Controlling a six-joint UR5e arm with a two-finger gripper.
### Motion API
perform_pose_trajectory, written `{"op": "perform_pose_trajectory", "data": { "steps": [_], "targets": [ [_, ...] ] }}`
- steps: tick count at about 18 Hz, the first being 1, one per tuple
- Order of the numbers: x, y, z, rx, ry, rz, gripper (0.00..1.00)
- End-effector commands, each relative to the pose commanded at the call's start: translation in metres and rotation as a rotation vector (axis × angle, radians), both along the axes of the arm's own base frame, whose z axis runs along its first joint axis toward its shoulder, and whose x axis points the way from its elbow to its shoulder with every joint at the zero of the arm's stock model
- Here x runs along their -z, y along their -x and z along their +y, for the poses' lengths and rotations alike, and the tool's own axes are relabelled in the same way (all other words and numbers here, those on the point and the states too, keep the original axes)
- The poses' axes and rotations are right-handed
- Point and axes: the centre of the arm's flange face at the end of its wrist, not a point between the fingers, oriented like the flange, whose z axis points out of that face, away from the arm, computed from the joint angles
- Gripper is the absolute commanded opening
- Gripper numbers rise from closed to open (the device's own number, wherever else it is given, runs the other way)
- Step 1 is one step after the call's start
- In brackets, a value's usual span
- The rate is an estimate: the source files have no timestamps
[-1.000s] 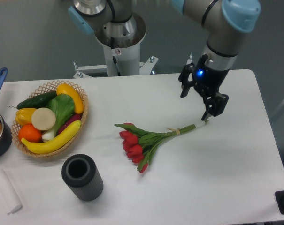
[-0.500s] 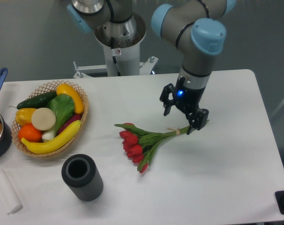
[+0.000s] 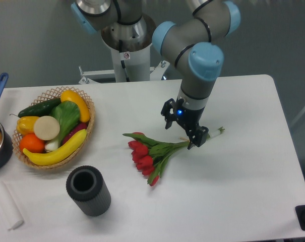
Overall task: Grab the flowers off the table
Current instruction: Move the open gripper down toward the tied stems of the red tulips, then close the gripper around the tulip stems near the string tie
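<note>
**Claw spread over the tulip stems**

The black two-finger claw (image 3: 182,127) hangs from the grey and light-blue arm with its fingers spread apart, one finger up and to the left, the other lower and to the right. It grips nothing.

The bunch of red tulips with green leaves and long green stems (image 3: 155,152) lies flat on the large white rectangular tabletop (image 3: 243,176). The stems pass directly under the claw, near its lower right finger. The red heads lie below and to the left of the claw, and the cut stem ends stick out just to its right.

Far to the left of the claw sits a woven straw basket of colourful fruit and vegetables (image 3: 54,126). Below and well to the left stands a dark grey ribbed cylinder (image 3: 88,190).
</note>
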Motion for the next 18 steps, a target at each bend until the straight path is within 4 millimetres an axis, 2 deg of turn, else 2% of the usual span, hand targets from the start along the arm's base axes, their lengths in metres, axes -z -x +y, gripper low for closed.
{"op": "perform_pose_trajectory", "data": {
  "steps": [3,6,14,18],
  "targets": [
    [0.011,0.001,0.004,0.005,0.008,-0.02,1.0],
    [0.034,-0.004,0.012,0.018,0.029,-0.055,1.0],
    [0.074,-0.006,0.018,0.026,0.058,-0.1,1.0],
    [0.083,-0.007,0.023,0.009,0.059,-0.099,1.0]
  ]
}}
